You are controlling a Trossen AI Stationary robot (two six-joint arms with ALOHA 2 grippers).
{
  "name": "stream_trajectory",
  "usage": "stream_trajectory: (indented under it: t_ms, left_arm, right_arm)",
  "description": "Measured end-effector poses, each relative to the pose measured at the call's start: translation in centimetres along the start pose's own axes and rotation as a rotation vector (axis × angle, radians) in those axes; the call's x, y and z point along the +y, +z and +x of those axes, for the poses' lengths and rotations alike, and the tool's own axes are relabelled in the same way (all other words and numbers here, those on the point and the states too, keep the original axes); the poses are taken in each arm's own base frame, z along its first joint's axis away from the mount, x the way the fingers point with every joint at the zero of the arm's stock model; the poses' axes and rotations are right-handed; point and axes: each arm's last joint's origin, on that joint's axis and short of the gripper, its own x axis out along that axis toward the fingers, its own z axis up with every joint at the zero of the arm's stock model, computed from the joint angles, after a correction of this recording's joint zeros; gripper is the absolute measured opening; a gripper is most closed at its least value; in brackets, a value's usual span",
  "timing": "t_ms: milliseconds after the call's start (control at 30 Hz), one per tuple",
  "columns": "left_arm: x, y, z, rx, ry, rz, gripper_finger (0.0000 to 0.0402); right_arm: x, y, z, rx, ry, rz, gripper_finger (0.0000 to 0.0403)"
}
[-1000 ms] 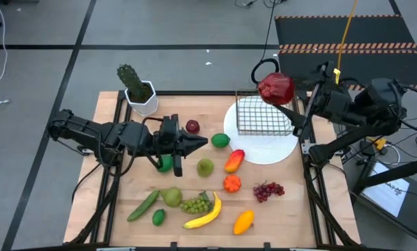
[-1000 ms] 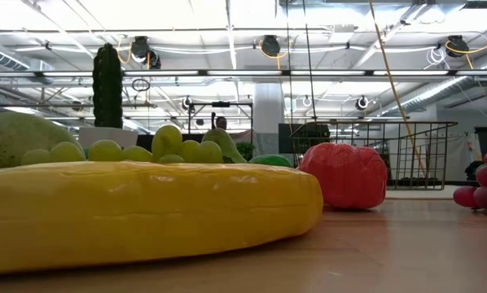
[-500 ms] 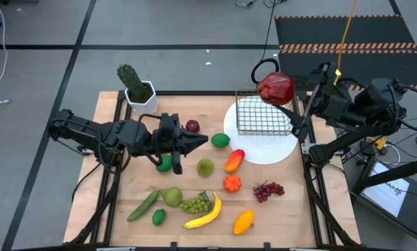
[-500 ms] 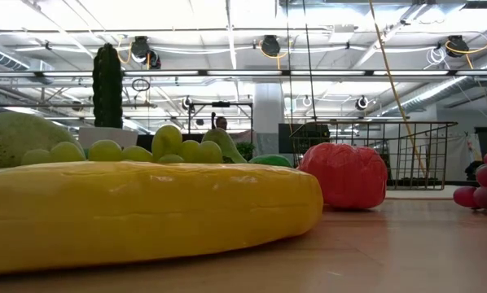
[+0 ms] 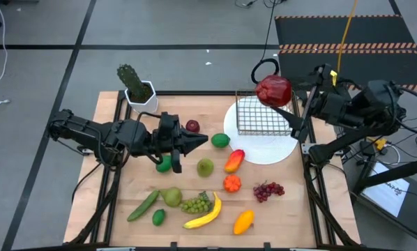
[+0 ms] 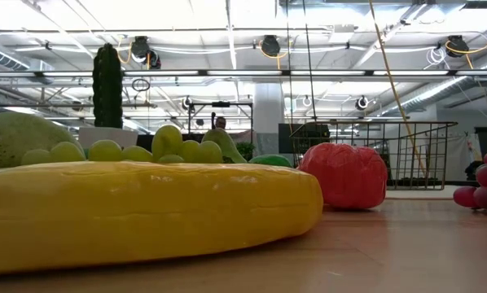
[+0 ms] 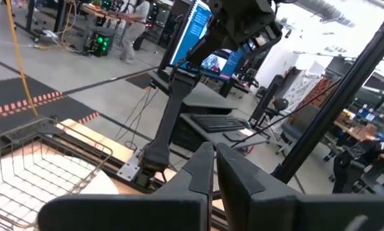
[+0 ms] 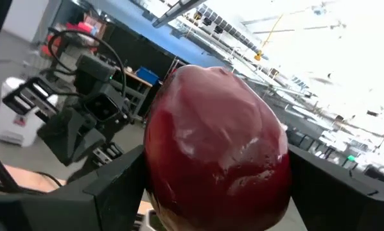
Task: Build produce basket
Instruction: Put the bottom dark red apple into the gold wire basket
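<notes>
Right now the right gripper (image 5: 282, 94) holds a big shiny red apple (image 5: 274, 90) tight, up above the far corner of the square silver wire basket (image 5: 263, 116) sitting on the round white plate (image 5: 278, 150). Next, it likely needs to lower and let go inside. The left gripper (image 5: 203, 140) waits shut over the table. A little readable writing shows.

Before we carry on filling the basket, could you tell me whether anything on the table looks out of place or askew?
The basket sits on a white plate, empty. A potted cactus stands at the table's far left corner, a non-produce item. The right gripper holds a red apple over the basket's far right corner. Nothing looks spilled or damaged.
</notes>
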Motion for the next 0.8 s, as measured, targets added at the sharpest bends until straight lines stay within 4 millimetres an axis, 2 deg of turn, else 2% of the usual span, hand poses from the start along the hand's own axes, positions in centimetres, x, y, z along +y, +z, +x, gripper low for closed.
stream_trajectory:
  t_ms: [167,533,800]
  left_arm:
    - [-0.08,-0.05,-0.04,0.003,-0.002,-0.032,0.0021]
    - [-0.17,-0.10,-0.08,0.004,-0.005,-0.025,0.0021]
    - [-0.48,-0.28,-0.22,0.012,-0.016,-0.020,0.0021]
  right_arm:
    - [0.01,0.00,0.01,0.000,0.000,0.146,0.0325]
    - [0.02,0.00,0.01,0.001,0.001,0.665,0.0325]
    - [0.33,-0.07,0.37,0.008,0.002,0.843,0.0325]
